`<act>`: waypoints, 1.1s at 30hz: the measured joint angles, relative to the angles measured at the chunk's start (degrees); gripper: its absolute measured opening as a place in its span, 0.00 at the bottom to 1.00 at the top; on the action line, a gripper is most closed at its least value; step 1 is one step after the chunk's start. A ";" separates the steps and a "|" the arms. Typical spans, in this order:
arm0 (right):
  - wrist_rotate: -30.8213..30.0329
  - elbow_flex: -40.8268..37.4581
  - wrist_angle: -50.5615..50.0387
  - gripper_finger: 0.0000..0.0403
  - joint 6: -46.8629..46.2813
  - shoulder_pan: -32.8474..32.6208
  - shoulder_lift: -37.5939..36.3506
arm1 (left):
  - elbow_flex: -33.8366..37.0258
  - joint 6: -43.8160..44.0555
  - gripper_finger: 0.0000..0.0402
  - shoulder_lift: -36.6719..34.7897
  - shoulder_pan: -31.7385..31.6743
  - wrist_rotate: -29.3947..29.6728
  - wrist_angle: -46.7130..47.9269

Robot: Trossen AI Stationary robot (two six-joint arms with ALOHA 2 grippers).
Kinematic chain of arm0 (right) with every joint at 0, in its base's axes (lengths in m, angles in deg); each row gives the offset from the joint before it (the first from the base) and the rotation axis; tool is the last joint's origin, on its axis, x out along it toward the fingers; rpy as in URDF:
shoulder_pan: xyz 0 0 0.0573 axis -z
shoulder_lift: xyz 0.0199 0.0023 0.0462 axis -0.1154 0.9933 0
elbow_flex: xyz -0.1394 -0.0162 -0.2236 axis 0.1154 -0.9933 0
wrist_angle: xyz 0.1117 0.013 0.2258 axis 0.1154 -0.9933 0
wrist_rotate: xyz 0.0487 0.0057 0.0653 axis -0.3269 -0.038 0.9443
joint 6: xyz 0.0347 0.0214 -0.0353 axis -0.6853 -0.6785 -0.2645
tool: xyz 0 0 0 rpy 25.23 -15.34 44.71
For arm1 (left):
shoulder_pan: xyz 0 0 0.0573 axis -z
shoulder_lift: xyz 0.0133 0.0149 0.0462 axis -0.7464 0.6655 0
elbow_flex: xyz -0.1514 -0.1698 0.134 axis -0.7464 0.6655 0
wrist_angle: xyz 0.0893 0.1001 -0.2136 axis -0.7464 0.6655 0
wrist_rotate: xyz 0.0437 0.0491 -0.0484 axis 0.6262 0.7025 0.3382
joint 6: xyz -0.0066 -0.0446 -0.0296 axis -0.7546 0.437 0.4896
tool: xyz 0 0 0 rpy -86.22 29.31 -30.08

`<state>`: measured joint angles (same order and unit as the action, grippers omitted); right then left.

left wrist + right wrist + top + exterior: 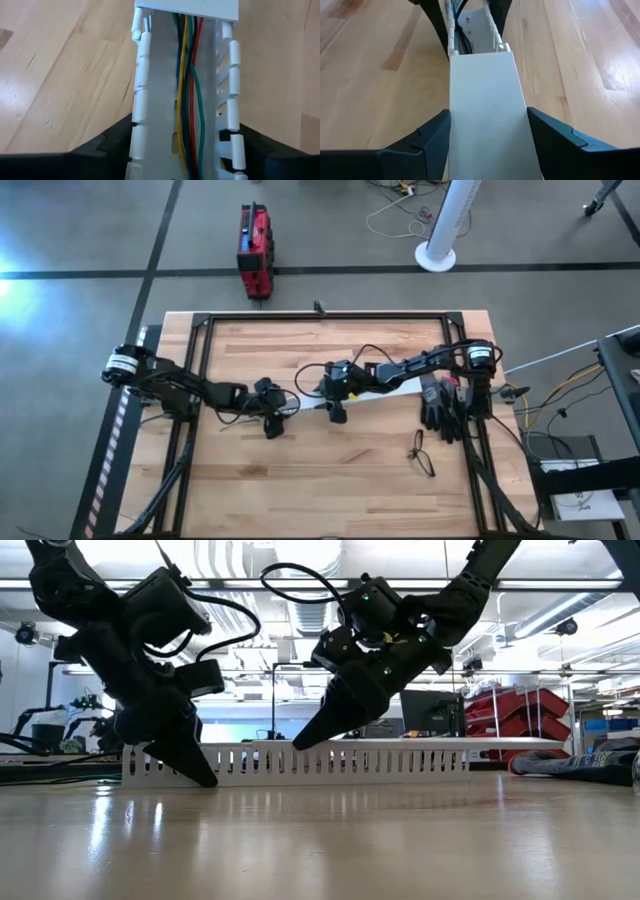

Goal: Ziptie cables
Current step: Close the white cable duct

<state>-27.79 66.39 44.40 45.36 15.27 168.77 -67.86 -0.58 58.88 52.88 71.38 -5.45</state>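
white cable tray [182, 100] is being held by left gripper [182, 150] | its lid [487, 110] is being squeezed by right gripper [487, 135] | wires [187, 75] are lying inside

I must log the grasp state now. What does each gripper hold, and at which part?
Both hold the white slotted cable duct. The left gripper pinches its open end, where coloured wires show. The right gripper pinches the covered section.

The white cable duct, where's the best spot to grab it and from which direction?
Probably from above, across its width, pinching the slotted side walls of the white cable duct. It is long and narrow, lies flat on the table, and its open end exposes wires to avoid.
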 joint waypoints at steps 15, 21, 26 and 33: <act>2.51 -0.42 3.28 0.54 1.73 -0.31 0.45 | 1.46 -1.30 0.55 0.22 0.00 0.44 -5.92; 2.71 -0.51 4.91 0.54 3.62 -1.32 0.84 | -0.50 -4.85 0.54 0.22 -0.02 1.67 -6.14; 5.93 -0.22 4.49 0.54 5.17 -1.48 0.84 | -2.49 -6.96 0.54 0.22 -0.07 1.83 -4.71; 10.46 0.55 -1.55 0.54 10.84 -1.46 -0.22 | -2.34 -6.41 0.53 0.26 -0.04 1.39 -6.25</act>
<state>-17.33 66.94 42.85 56.20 13.81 168.55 -70.19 -6.99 59.14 52.84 72.78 -11.71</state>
